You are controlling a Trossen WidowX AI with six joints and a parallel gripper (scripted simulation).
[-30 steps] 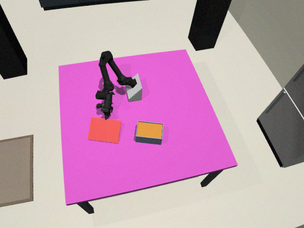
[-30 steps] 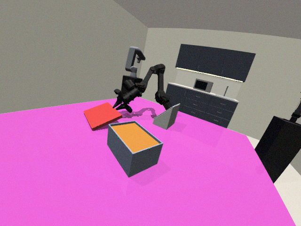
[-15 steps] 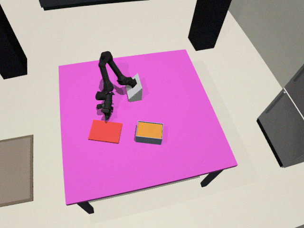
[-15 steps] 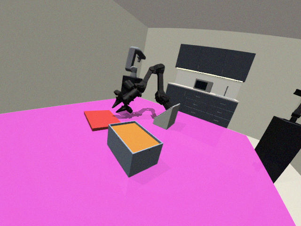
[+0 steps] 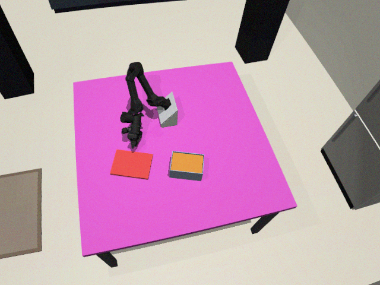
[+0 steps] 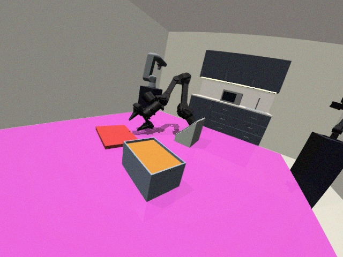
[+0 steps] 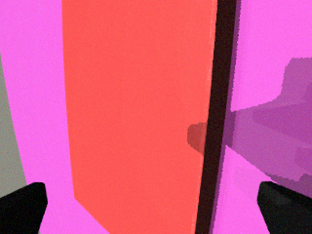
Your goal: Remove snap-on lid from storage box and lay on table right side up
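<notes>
The red lid point(image 5: 131, 164) point(image 6: 114, 135) point(image 7: 136, 97) lies flat on the magenta table point(image 5: 184, 208) point(image 6: 69, 216), its smooth plain face up. It is apart from the box, to its left in the top and exterior views. The blue-grey storage box point(image 5: 185, 176) point(image 6: 166, 180) stands upright with its top uncovered, showing an orange inside. My gripper point(image 5: 134, 145) point(image 6: 134, 124) point(image 7: 155, 194) is open and empty at the lid's edge on the arm's side. Its fingers are spread wide, and nothing is between them in grip. The lid's underside is hidden.
A grey wedge-shaped block point(image 5: 174, 117) point(image 6: 195, 134) stands by the arm's base, on the arm's side of the table and beyond the box. The arm's shadow falls on the table beside the lid and slightly onto its edge.
</notes>
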